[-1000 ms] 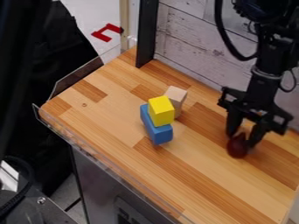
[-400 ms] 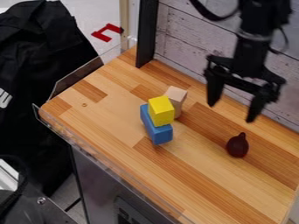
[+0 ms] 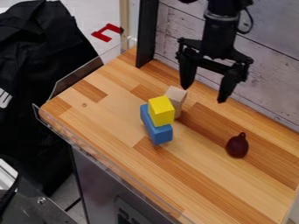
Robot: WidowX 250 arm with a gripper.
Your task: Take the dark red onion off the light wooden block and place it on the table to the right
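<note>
Pincer (image 3: 203, 94) spread, yellow cube (image 3: 161, 111) atop blue block (image 3: 161, 134)

no words you can read for certain, partial white marks (image 3: 5, 99) on the black fabric (image 3: 43, 57) to your left of the tabletop (image 3: 111, 113), cut-off pale characters (image 3: 123, 217) on the grey front (image 3: 96, 183) below it

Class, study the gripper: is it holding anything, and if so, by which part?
Nothing is held. The gripper hangs open with nothing between its fingers; the dark red object stands apart on the wooden surface.
</note>
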